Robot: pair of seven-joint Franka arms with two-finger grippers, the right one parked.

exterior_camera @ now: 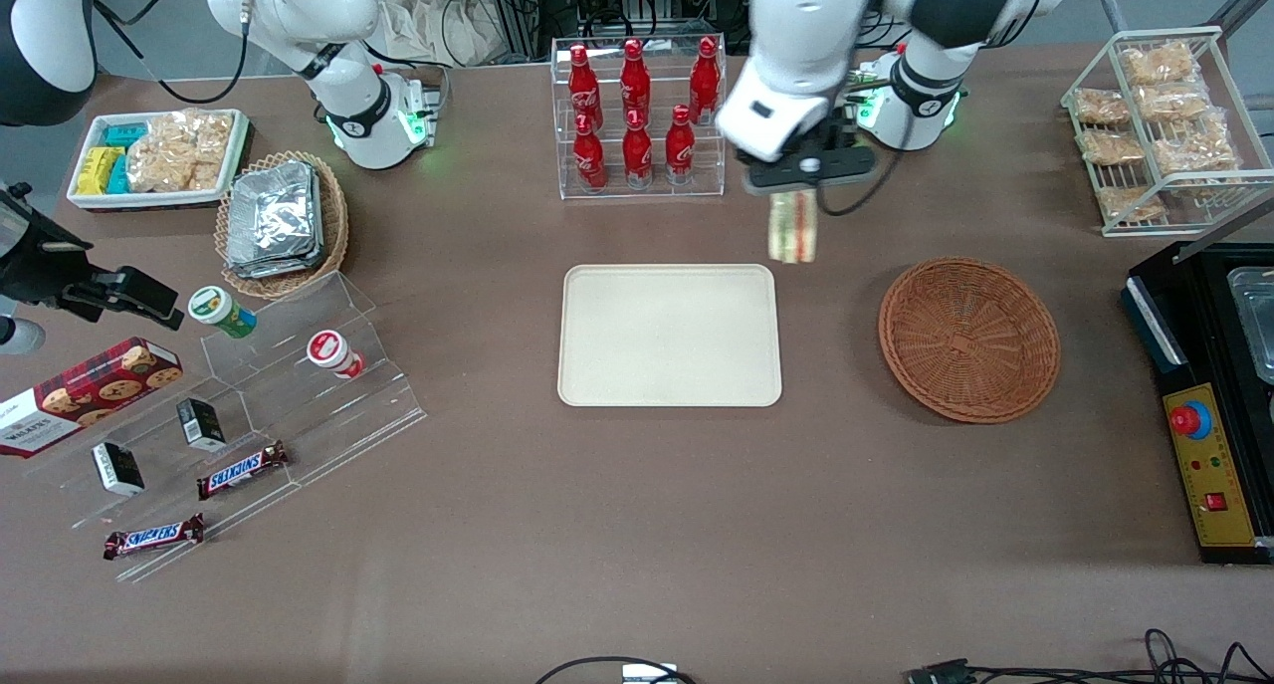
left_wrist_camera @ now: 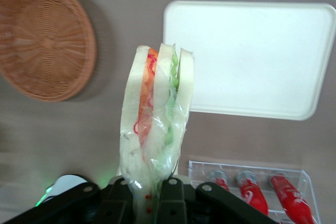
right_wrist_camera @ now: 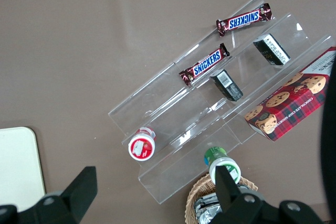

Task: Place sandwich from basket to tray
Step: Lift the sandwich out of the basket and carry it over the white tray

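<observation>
Working left arm (exterior_camera: 846, 27): glossy white rounded shells with black joint bands. Base collar black with a small white mark, ringed by a green glowing light, red dot beside it. Wrist block white with a small dark rectangular inset. Thin black cable loops from the wrist.

Gripper (exterior_camera: 793, 198), farther from the front camera than the tray's corner: flat black body with a pale round fitting at its centre; black fingers (left_wrist_camera: 170, 203) with visible screw heads.

The scene is evenly lit from overhead; the tray (left_wrist_camera: 252, 56) is overexposed, the gripper (left_wrist_camera: 152, 198) blurred.
</observation>
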